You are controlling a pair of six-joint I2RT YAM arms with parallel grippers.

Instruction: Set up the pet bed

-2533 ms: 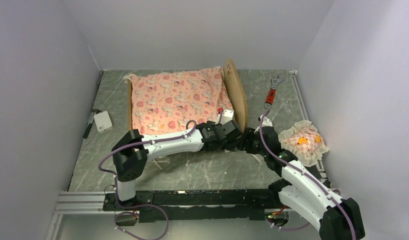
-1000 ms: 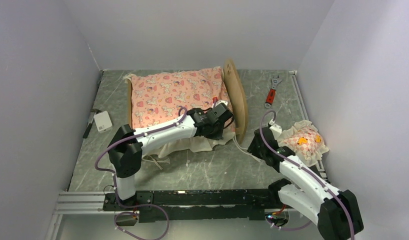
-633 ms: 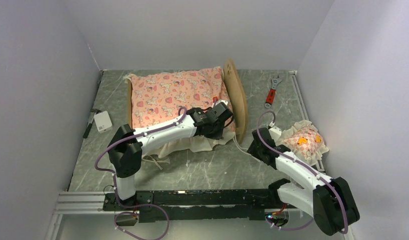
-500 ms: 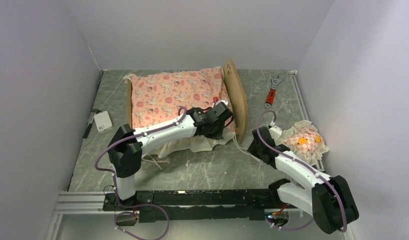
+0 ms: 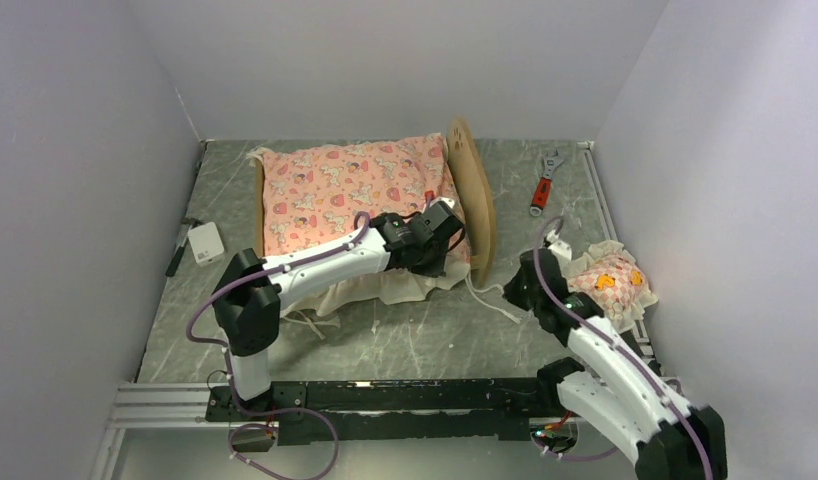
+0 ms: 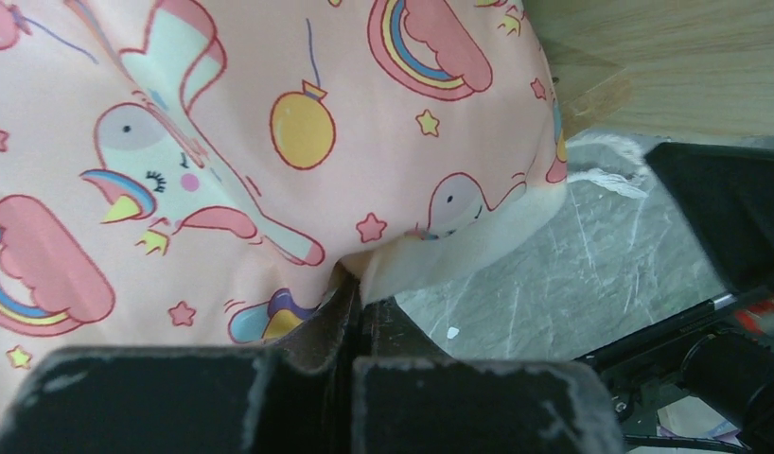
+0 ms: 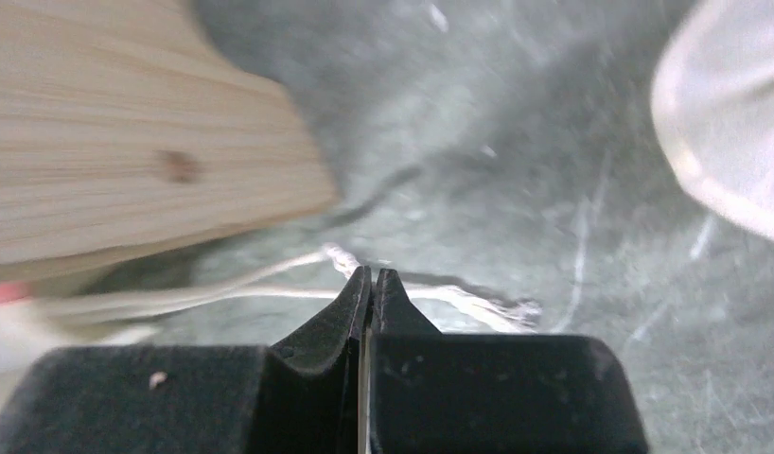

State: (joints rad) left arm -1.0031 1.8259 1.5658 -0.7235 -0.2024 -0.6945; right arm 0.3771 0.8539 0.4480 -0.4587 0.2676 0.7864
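The pet bed (image 5: pixel 472 190) lies on the table with its rounded wooden headboard at the right end. A pink cartoon-print mattress (image 5: pixel 345 195) covers it, so the base is hidden. My left gripper (image 5: pixel 440 225) is at the mattress's near right corner, shut on its edge. The left wrist view shows the mattress fabric (image 6: pixel 222 142) pinched at the left gripper (image 6: pixel 355 284) tips, beside the headboard (image 6: pixel 667 66). My right gripper (image 7: pixel 373 276) is shut low over the table by the bed's wood (image 7: pixel 128 123). A white tie string (image 7: pixel 222 293) runs past its tips; whether it is pinched I cannot tell.
A small frilled pillow (image 5: pixel 610 285) lies at the right, beside my right arm (image 5: pixel 555 300). A red-handled wrench (image 5: pixel 543 182) lies at the back right. A white box (image 5: pixel 206 243) and a dark-handled hammer (image 5: pixel 177 250) sit by the left wall. White strings (image 5: pixel 490 298) trail over the table.
My right gripper has gone from open to shut, and its wrist has shifted slightly right, towards the pillow. The left gripper has closed on the mattress and has barely moved.
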